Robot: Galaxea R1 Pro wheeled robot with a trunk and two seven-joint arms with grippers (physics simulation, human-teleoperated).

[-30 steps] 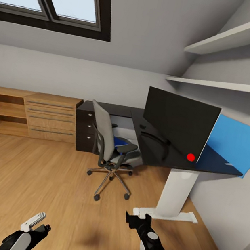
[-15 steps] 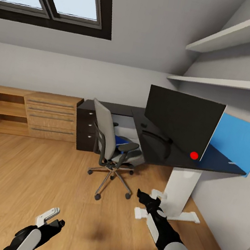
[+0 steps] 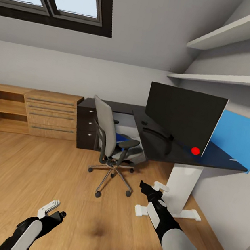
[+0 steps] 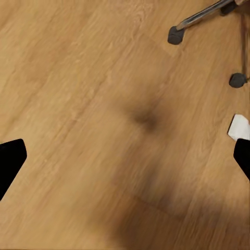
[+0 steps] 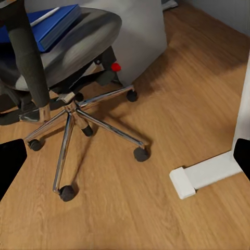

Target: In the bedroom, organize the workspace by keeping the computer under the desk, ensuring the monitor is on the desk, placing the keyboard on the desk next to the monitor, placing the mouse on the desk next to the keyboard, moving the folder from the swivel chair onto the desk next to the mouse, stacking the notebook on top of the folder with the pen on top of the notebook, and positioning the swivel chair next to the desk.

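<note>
The folder [image 5: 49,23] is seen lying on the chair [image 3: 112,141] seat, beside the desk [image 3: 166,146], where the monitor [image 3: 182,116] stands. Both the left gripper [image 3: 53,210] and the right gripper [image 3: 152,188] are held spread and empty above the floor [image 4: 94,104]. If the seat is nudged during the reach, the chair could be rolled away on its casters and the folder missed.

The warm, matt wood-plank floor [image 3: 30,174] shows fine grain. The long black L-shaped surface [image 3: 166,148] is glossy enough to mirror the large flat black monitor [image 3: 182,116], whose screen looks smooth and dull. The grey swivel chair [image 3: 112,139] has soft cloth upholstery, matt black armrests and a shiny chrome star base [image 5: 78,122]. On its seat the bright blue flat folder [image 5: 52,26] looks smooth. The oak drawer unit [image 3: 51,114] has a satin wood finish.
</note>
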